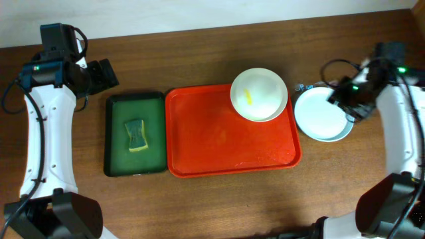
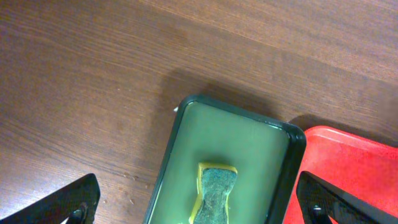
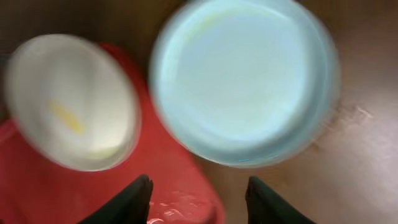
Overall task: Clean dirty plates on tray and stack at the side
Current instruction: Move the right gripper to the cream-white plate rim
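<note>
We see 1 cream plate with a yellow smear on the far right corner of the red tray, overhanging its rim. 1 pale blue plate lies just right of the tray. The right gripper hangs above it, released and empty; the left gripper gapes wide, empty.

Worktop: dark brown wood-grain surface, grain running lengthwise, fills nearly whole overhead view. Finish: low sheen. Light: even, diffuse; shadows soft and short. Left wrist view: few small pale specks and scuffs on wood. Far edge: pale strip beyond worktop, plain off-white; wall or floor, cannot tell. Right wrist view blurred; brown wood visible at right.
</note>
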Action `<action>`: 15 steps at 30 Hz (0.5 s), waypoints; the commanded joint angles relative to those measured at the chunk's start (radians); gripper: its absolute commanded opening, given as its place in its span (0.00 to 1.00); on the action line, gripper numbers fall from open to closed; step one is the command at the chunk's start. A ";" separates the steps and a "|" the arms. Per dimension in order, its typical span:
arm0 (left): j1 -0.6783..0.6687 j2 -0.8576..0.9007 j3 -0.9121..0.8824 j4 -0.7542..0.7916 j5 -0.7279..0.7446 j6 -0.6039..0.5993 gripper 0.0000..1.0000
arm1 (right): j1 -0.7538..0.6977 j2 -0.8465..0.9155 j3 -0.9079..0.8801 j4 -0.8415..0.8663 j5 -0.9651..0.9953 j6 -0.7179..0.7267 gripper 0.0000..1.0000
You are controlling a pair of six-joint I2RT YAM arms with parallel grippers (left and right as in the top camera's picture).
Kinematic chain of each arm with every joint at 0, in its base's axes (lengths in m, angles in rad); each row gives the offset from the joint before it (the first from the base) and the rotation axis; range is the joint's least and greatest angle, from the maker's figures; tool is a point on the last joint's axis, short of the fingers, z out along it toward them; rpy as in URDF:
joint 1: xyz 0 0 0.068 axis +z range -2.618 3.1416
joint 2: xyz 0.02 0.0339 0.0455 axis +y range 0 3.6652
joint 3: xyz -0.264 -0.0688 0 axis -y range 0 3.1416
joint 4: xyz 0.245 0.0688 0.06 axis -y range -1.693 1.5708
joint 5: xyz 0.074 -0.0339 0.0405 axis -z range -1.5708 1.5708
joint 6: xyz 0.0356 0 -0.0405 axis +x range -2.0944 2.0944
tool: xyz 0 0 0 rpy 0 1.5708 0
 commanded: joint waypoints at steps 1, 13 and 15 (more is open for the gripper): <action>0.000 -0.007 0.008 0.002 -0.004 -0.005 0.99 | 0.164 -0.007 0.014 0.118 -0.029 -0.083 0.51; 0.000 -0.007 0.008 0.002 -0.004 -0.005 0.99 | 0.371 0.055 0.014 0.349 0.195 -0.133 0.68; 0.000 -0.007 0.008 0.002 -0.004 -0.005 0.99 | 0.371 0.091 0.014 0.386 0.194 -0.176 0.69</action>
